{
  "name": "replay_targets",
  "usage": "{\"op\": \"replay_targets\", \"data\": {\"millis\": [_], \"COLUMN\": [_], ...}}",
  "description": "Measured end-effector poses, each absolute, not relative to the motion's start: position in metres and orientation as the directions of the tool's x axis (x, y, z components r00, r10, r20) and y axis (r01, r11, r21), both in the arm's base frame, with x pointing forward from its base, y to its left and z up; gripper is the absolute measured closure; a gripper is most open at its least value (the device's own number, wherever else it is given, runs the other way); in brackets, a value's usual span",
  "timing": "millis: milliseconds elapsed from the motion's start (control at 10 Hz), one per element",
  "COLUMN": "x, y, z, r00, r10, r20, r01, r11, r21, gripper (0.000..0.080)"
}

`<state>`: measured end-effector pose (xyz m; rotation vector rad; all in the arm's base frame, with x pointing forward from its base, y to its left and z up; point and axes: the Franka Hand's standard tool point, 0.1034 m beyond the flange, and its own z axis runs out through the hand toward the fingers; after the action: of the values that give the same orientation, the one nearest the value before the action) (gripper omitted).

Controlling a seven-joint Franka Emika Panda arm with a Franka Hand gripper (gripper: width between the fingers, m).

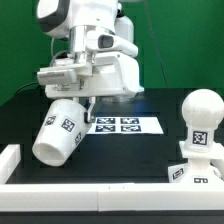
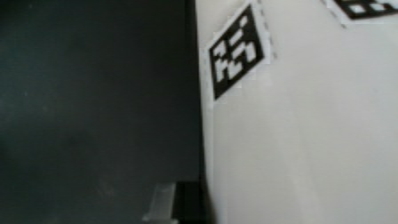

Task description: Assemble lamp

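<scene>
**Item 1.** At the exterior view's left edge you have a low white raised rail (image 1: 9,160). It borders the black desk (image 1: 130,155) and runs on along the near side.

**Item 2.** Left of centre is the large white tapered cup-like plastic shade (image 1: 57,130).
- It is tilted: the narrow end points down toward the exterior view's left, and the wide mouth is up by the claw.
- Three black-and-white square tags show on its wall.
- You cannot tell whether its lower rim touches the desk.

**Item 3.** The claw (image 1: 86,107) of the big white robot arm (image 1: 95,40) sits at the shade's upper end.
- It is pressed together, pinching the shade's thin wall (the fingertips are mostly hidden in the exterior view).
- In the wrist view the shade's white wall (image 2: 302,130) fills about half the picture. It carries one full tag and the corner of another, with the dark desk beside it.

**Item 4.** At centre, just to the right of the claw and further back, the thin flat white marker board (image 1: 121,125) lies flat on the desk, printed tags up.

**Item 5.** At the exterior view's right, well apart from the shade, you have two parts stacked.
- The white round-headed plastic bulb (image 1: 199,115) stands upright, with one tag on its stem.
- It sits on the white flared square plastic base (image 1: 193,172), which is also tagged and rests on the desk near the rail.
</scene>
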<state>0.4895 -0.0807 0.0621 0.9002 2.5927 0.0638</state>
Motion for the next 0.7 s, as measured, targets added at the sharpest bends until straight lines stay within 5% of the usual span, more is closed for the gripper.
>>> {"op": "replay_targets", "data": {"millis": [700], "x": [0.495], "y": [-0.065], "z": [0.049], "r00": [-0.726], "r10": [0.601], "r20": [-0.335], "r01": [0.607], "r11": [0.788], "r21": [0.099], "gripper": [0.0758]}}
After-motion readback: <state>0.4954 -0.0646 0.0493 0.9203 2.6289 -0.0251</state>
